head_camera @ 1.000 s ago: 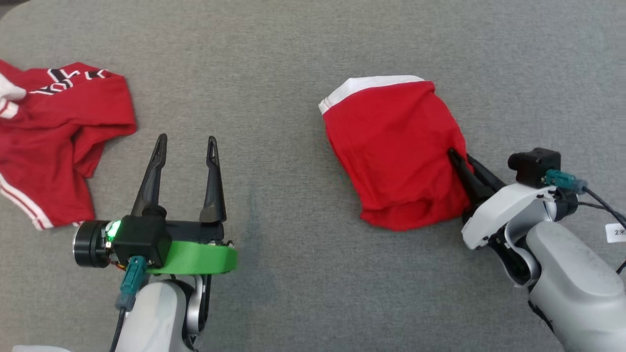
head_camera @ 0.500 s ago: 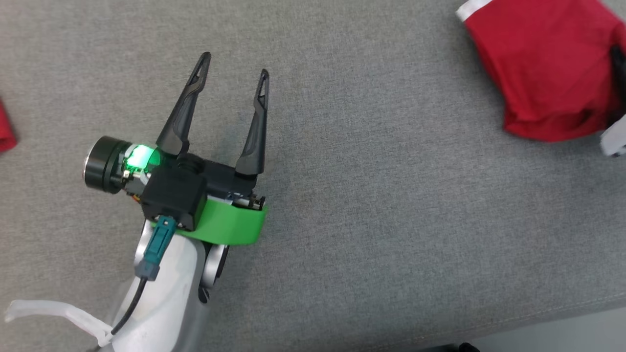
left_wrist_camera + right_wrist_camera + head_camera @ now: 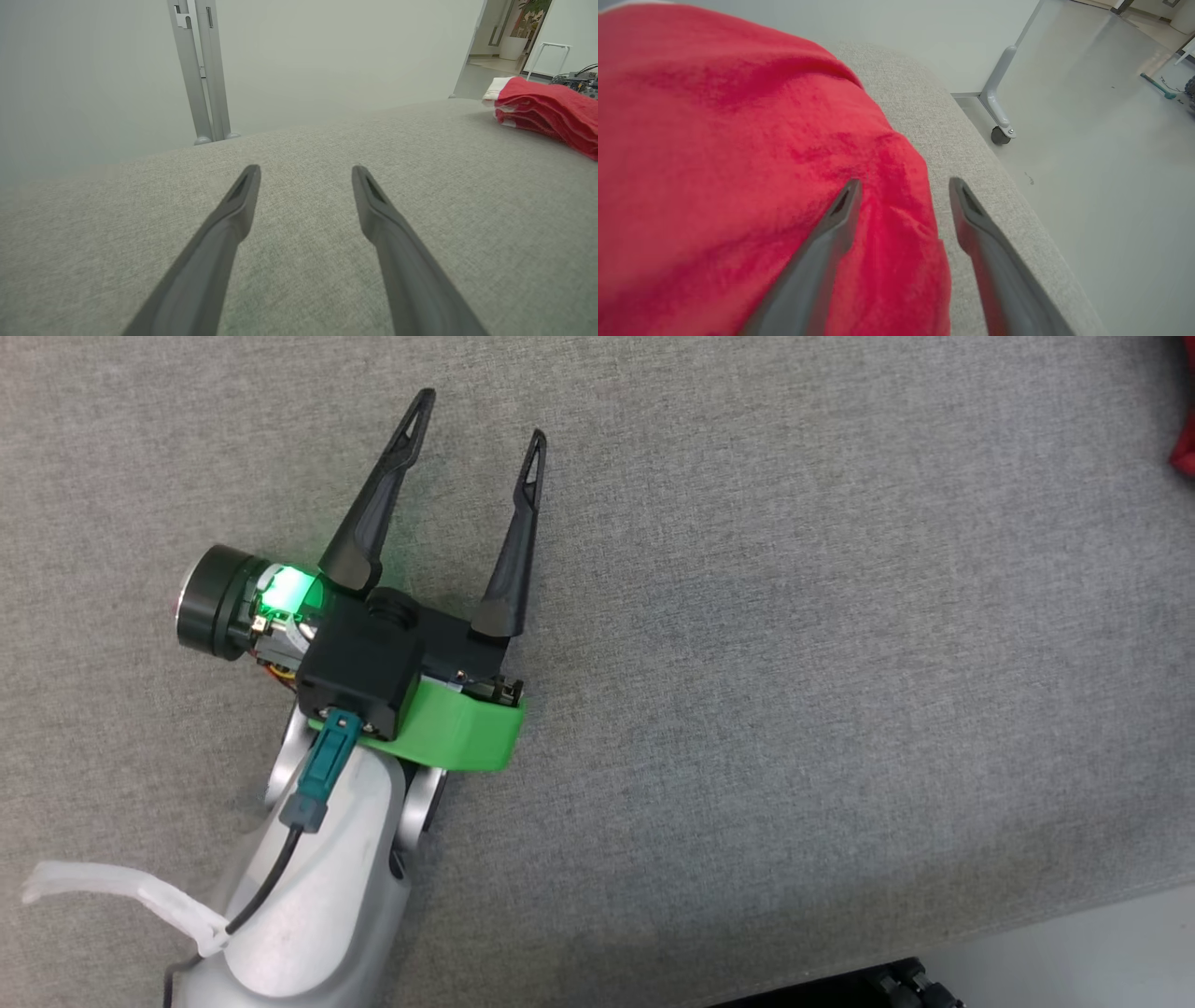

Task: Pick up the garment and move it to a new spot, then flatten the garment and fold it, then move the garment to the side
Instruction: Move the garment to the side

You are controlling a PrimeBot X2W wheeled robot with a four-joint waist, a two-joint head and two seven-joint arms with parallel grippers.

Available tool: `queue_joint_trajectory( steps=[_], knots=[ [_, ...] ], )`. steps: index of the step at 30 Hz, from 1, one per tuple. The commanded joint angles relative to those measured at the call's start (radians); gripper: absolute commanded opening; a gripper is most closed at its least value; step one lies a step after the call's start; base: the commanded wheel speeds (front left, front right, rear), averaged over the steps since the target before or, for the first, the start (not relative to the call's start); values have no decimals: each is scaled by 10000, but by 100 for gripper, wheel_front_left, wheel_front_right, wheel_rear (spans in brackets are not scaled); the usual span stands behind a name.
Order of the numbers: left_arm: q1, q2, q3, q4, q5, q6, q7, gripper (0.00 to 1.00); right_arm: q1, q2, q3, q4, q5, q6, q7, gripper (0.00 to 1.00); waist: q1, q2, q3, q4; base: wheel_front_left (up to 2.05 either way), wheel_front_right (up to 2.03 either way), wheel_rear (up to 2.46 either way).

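The garment (image 3: 714,140) is red cloth, lying folded on the grey fabric table (image 3: 747,663). In the right wrist view my right gripper (image 3: 904,181) stands open just above its right edge, the left finger over the cloth and the right finger over bare table. The garment (image 3: 546,112) lies far right in the left wrist view, with a white band at its far end. A red sliver of the garment (image 3: 1186,457) touches the head view's right edge. My left gripper (image 3: 481,415) is open over bare table, nothing between its fingers (image 3: 243,196).
The table's front edge runs across the head view's lower right corner, with pale floor (image 3: 1074,943) beyond it. A wheeled metal leg (image 3: 999,135) stands on the floor past the table's rim. A grey post (image 3: 201,70) rises behind the table.
The head camera has swung, shifting the garment out to the right edge of the picture. My right gripper, shut on the garment's edge a second ago, now has its fingers apart.
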Motion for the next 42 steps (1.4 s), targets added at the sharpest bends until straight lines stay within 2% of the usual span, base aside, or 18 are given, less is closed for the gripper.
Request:
queue_joint_trajectory(
  steps=[1, 6, 13, 18, 23, 29, 35, 42],
  knots=[
    [84, 50, 37, 119, -83, 46, -73, 100, 359, 151, -316, -164, -126, -12, -41, 100, -1, -1, -312, -121, 0, 0, 0],
    [599, 105, 282, 479, -343, 280, -202, 100, 1635, 924, -1678, -1514, -928, -12, -38, 100, -1, -1, -1121, -334, 0, 0, 0],
    [1851, 243, 927, 787, -898, 766, -318, 100, 3914, 2503, -2917, -4018, -2008, -11, -39, 100, -1, -1, -2489, -521, 0, 0, 0],
    [2592, 273, 1141, 759, -1087, 1024, -369, 100, 5496, 3546, -3032, -5622, -2541, -12, -40, 100, -1, -1, -3242, -385, 0, 0, 0],
    [3146, 300, 1273, 779, -1315, 1169, -391, 100, 6721, 4468, -2406, -7100, -2925, -11, -39, 100, -1, -1, -3842, -34, 0, 0, 0],
    [3632, 299, 1483, 834, -1554, 1376, -393, 100, 7269, 4871, -1679, -8020, -3175, -11, 79, 100, -1, -1, -4317, 420, 0, 0, 0],
    [4160, 316, 1690, 957, -1752, 1516, -418, 100, 7699, 5078, -1464, -8540, -3412, -11, 439, 100, -1, -1, -4909, 998, 0, 0, 0],
    [4761, 506, 1797, 1079, -1880, 1499, -448, 100, 8152, 5188, -1275, -8788, -3592, -11, 865, 100, -1, -1, -5481, 1154, 0, 0, 0]
  ],
)
